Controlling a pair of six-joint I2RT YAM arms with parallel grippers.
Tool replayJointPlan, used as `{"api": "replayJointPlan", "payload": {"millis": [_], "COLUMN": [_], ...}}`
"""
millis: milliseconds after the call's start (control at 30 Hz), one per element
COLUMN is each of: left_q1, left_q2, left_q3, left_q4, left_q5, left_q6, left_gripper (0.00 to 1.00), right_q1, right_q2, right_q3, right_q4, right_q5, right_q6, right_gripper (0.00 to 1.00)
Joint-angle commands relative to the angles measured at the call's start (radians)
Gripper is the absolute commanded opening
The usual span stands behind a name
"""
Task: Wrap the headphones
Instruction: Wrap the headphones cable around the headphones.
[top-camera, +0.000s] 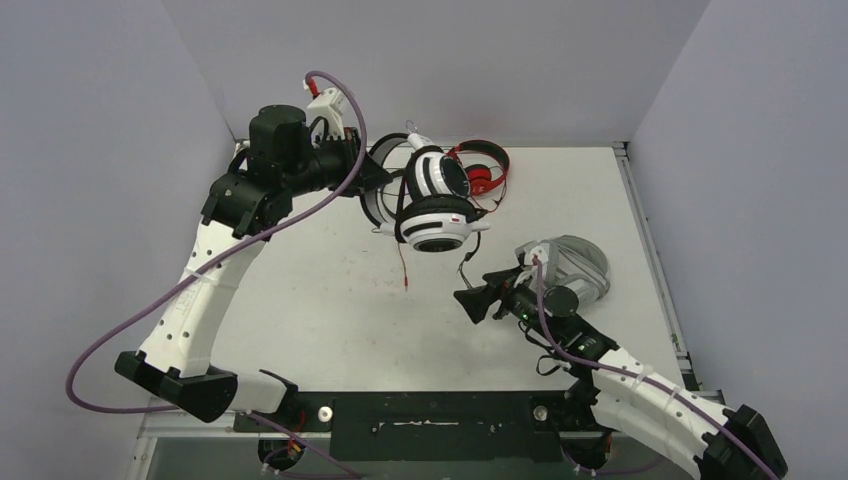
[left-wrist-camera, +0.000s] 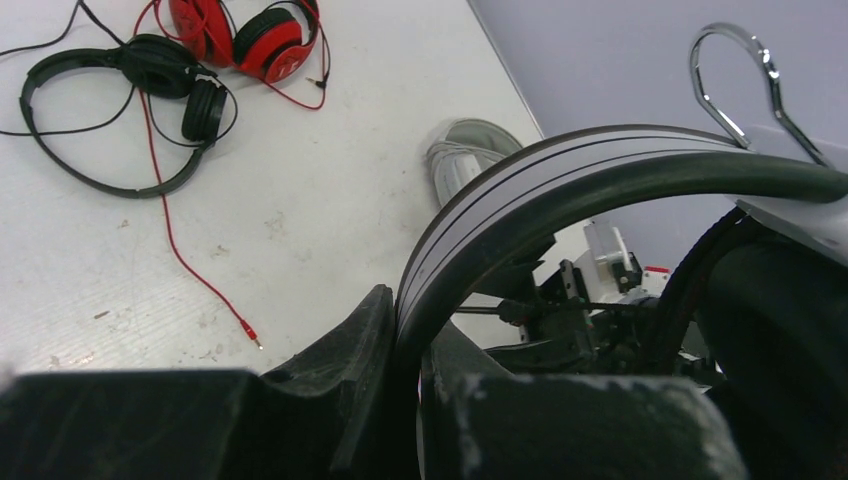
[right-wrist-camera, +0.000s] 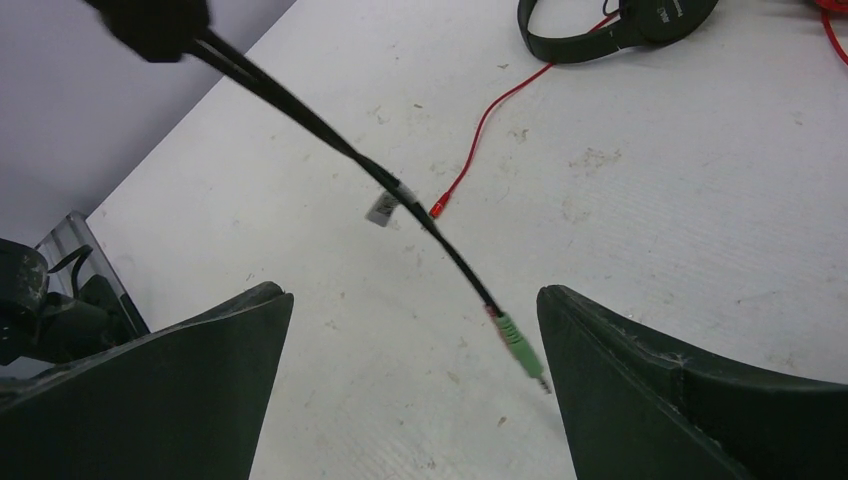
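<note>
— Where are the headphones (top-camera: 436, 200)?
— Up over the worktop (top-camera: 300, 300). My left claw (top-camera: 378, 172) is clenched on their band. My right claw (right-wrist-camera: 412, 300) is spread wide, the cord (right-wrist-camera: 420, 215) dangling between. If it swings, I'll grab air.

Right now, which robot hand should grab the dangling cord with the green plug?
The right hand. It is open, and the cord with its green plug hangs right between its fingers. The left hand is shut on the band of the white-and-black headphones, holding them up, so it is busy.
</note>
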Motion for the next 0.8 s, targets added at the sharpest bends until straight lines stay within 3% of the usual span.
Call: {"api": "replayJointPlan", "payload": {"millis": [0,200,267,367,567,600,633,733,767], "left_q1": [0.005,0.006,0.007,0.009,0.015,0.017,0.019,0.029,0.033], "left_q2": [0.015,0.013,0.015,0.020,0.023,0.023,0.023,0.021,0.018], "left_q3": [0.103,0.121,0.129,0.140,0.139,0.134,0.129,0.101,0.089], "left_q4": [0.075,0.113,0.121,0.123,0.131,0.132,0.133,0.135,0.140], "left_q5": [0.090,0.109,0.112,0.113,0.118,0.120,0.121,0.123,0.129], "left_q6": [-0.096,-0.134,-0.143,-0.154,-0.161,-0.158,-0.157,-0.154,-0.155], "left_gripper": [0.00,0.00,0.00,0.00,0.00,0.00,0.00,0.00,0.00], "right_q1": [-0.007,-0.006,-0.006,-0.002,0.000,0.000,0.000,-0.001,-0.002], "right_q2": [0.119,0.282,0.317,0.353,0.331,0.311,0.297,0.249,0.234], "right_q3": [0.025,0.066,0.085,0.115,0.142,0.147,0.154,0.189,0.206], "right_q4": [0.262,0.409,0.452,0.495,0.446,0.429,0.409,0.300,0.257], "right_q5": [-0.020,-0.042,-0.102,-0.187,-0.177,-0.170,-0.160,-0.110,-0.085], "right_q6": [-0.050,-0.065,-0.057,-0.038,-0.052,-0.057,-0.060,-0.087,-0.096], "right_gripper": [0.98,0.88,0.80,0.78,0.40,0.24,0.16,0.00,0.00]}}
